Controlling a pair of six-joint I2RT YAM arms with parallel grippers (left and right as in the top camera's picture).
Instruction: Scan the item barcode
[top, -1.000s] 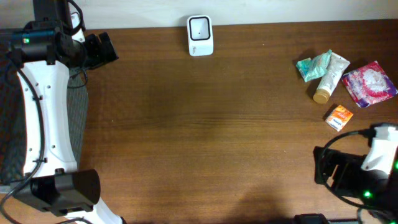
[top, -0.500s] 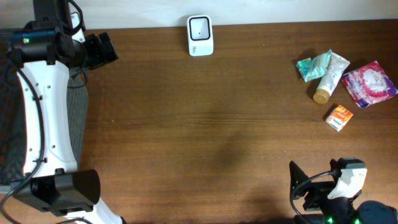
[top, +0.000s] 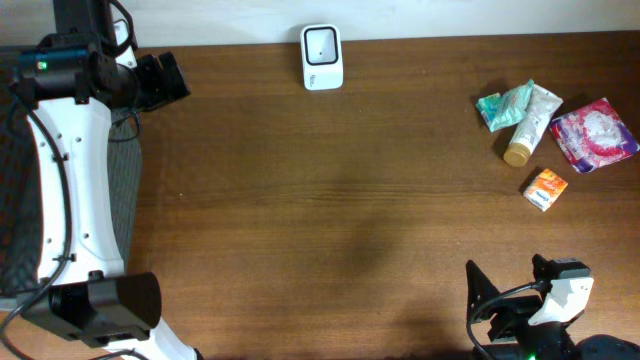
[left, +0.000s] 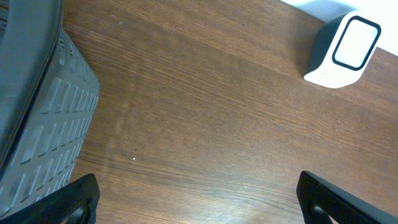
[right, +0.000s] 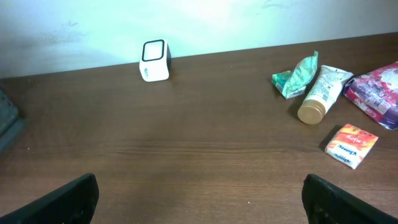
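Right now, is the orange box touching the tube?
No, the orange box lies apart from the tube, with a clear gap between them.

Brown wooden table (top: 330, 200), grey ribbed basket (left: 43, 130)

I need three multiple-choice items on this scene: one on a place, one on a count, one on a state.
1. Where does the barcode scanner stand? A. at the table's back edge B. at its front left corner C. in its middle
2. How many items lie at the right side? A. two B. four C. six
3. How is the right gripper? A. open, empty B. shut on an item C. shut, empty

1 A: it stands at the far edge. 2 B: green packet, tube, pink packet, orange box. 3 A: fingers wide apart, nothing between.
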